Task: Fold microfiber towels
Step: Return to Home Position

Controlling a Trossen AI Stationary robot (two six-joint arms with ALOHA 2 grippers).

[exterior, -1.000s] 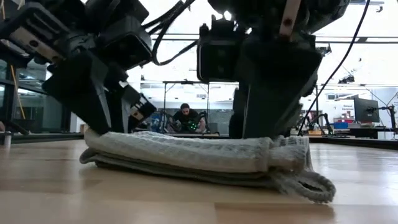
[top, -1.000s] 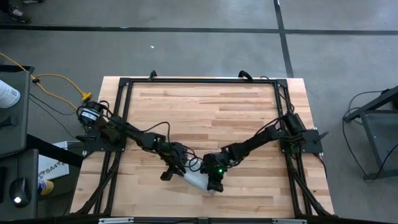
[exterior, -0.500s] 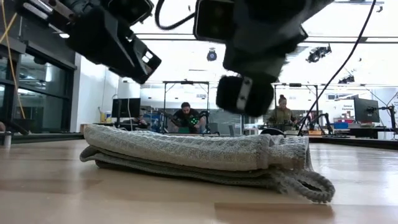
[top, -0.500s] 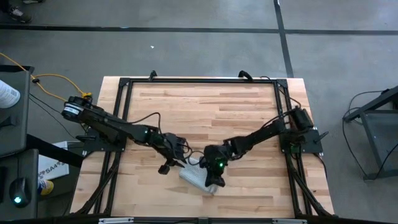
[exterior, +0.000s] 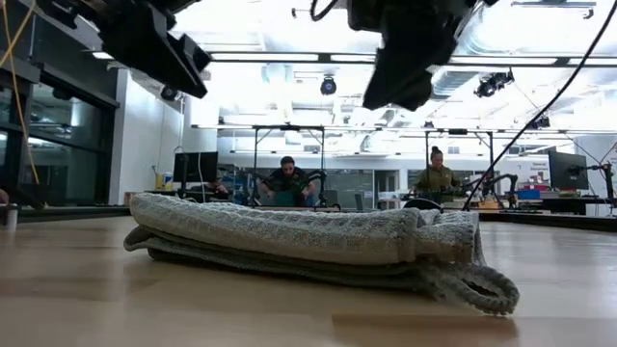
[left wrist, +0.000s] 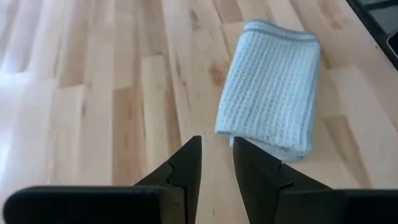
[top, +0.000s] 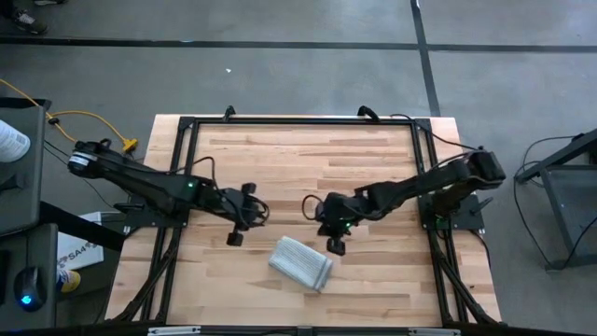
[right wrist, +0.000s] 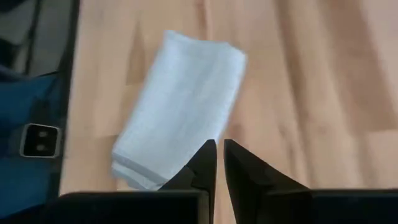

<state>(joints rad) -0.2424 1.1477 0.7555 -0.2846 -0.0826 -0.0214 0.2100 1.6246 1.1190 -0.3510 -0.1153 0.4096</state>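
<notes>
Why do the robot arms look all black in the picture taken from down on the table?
Low view: bright ceiling lights shine behind the arms, so they show as dark shapes, while the towel below is softly lit. High view: the light is even, with no glare on the table.

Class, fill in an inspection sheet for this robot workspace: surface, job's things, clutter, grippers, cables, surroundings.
Surface: wooden table.
Job's things: grey towel, folded, lying flat near the front edge; neither gripper touches it.
Clutter: nothing seen on the table.
Grippers: left gripper slightly open, right gripper shut; both hang empty above the table, farther back than the towel.
Cables: yellow cable on the floor left of the table.
Surroundings: grey floor; a seated person and another far behind.
</notes>
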